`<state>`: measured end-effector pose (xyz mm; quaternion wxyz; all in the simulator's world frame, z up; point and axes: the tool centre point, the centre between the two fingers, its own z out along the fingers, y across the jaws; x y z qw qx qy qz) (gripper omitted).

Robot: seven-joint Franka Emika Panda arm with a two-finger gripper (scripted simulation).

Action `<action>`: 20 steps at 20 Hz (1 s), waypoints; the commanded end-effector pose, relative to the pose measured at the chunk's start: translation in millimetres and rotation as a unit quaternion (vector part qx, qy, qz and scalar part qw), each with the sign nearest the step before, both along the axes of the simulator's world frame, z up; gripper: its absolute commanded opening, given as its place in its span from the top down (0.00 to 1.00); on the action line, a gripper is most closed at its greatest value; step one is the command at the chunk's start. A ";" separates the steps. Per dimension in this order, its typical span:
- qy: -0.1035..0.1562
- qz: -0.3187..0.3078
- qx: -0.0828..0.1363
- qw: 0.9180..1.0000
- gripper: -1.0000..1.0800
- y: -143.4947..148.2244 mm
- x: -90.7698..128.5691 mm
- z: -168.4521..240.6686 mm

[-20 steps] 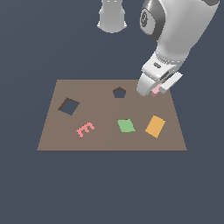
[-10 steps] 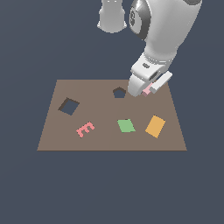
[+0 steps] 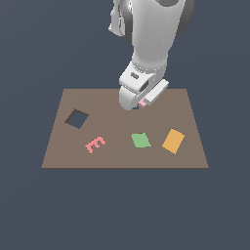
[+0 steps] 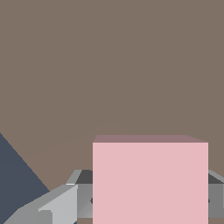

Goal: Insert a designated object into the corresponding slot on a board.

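Carrying entry, exterior view. Gripper (image 3: 140, 103) hangs over the far middle of the board (image 3: 53, 151); a sliver of the pale pink block (image 3: 143, 103) shows under its lower edge. The arm has travelled toward the exterior view's left over the last second, away from the board's right far corner, and it now hides the spot where the pentagon hole showed earlier. Square slot (image 3: 76, 118), tilted like a diamond, lies open and unoccupied near the board's left far corner, well apart from the gripper. Other items resting on the board: salmon E-shaped piece (image 3: 95, 144), near the slot on its near side; green tile (image 3: 140, 140), middle front; orange tile (image 3: 173, 140), to the exterior view's right. None of these three has shifted.

Wrist view. The block fills the lower centre of the picture, its pale pink face square-on, with grey jaw parts showing at either side of it. Jaws closed on the block; the contact faces themselves are hidden behind it. Bare brown board lies beyond, and a dark wedge shows at one corner; whether that is a cut-out or the ground past the board's edge cannot be told.

Judgement: transport stage, roughly midway. The block is lifted and heading slotward; more travel, a turn to match the diamond tilt, and the lowering likely remain.
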<state>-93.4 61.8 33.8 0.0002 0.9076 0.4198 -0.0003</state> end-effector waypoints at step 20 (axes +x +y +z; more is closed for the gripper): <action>0.000 0.121 0.000 0.993 1.00 -194.2 56.6 6.1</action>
